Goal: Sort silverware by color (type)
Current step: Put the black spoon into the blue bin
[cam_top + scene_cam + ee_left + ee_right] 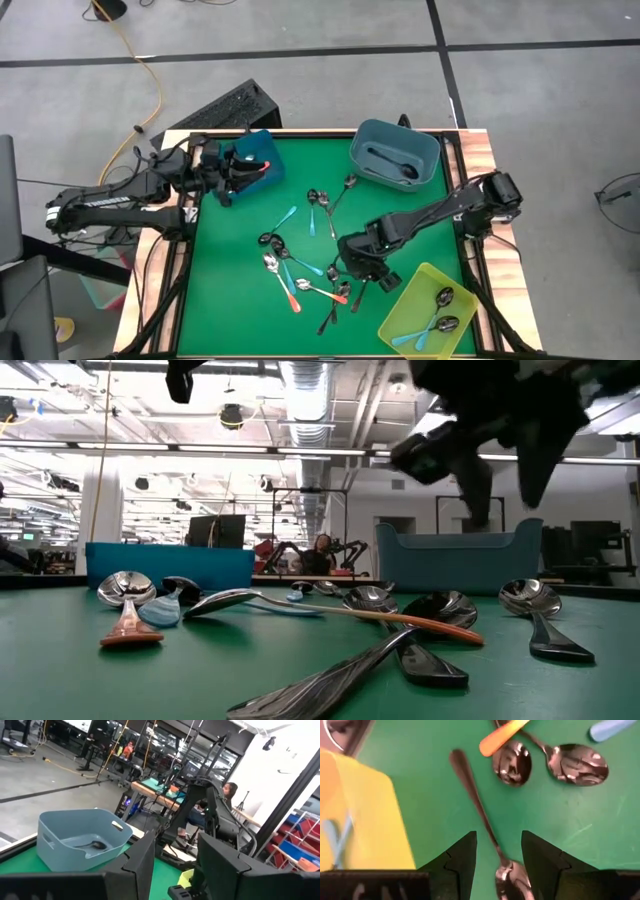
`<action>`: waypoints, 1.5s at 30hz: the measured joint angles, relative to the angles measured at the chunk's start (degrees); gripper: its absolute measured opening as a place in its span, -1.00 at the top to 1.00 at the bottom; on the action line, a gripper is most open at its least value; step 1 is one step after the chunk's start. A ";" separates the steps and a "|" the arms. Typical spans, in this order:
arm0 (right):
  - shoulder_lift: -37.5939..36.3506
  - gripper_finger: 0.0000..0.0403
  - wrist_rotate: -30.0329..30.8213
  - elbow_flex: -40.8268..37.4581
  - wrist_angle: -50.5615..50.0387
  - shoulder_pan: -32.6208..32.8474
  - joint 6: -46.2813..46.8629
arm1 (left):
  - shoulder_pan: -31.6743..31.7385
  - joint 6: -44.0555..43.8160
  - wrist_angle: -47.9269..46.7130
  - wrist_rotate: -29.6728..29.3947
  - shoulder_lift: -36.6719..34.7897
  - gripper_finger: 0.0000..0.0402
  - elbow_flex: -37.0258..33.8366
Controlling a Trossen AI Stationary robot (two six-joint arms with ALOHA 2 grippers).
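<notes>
Shiny metal spoons (300, 275), orange, light-blue, dark handles, scattered on green table (230, 300)

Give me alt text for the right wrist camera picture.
The right gripper hangs open over a dark metal spoon lying on the green table, its bowl between the fingers. Two more spoon bowls lie beyond, and the yellow bin sits alongside.

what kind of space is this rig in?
Likely a robotics lab or open industrial workspace: exposed ceiling ducts, another green-topped table across the floor, a person seated nearby, and cables on the concrete floor.
</notes>
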 joint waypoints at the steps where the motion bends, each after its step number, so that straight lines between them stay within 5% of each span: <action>1: 0.12 0.17 0.40 -0.04 -0.40 0.00 -0.75 | 0.00 0.00 -0.04 0.02 0.02 0.33 0.00; 29: 2.80 0.17 7.30 -0.02 -0.42 4.03 -6.18 | 0.00 -0.11 -3.59 -1.82 0.04 0.33 0.00; 45: 5.57 0.17 8.63 -0.14 3.28 5.71 -0.18 | 0.00 1.46 -4.42 -3.08 0.02 0.33 0.00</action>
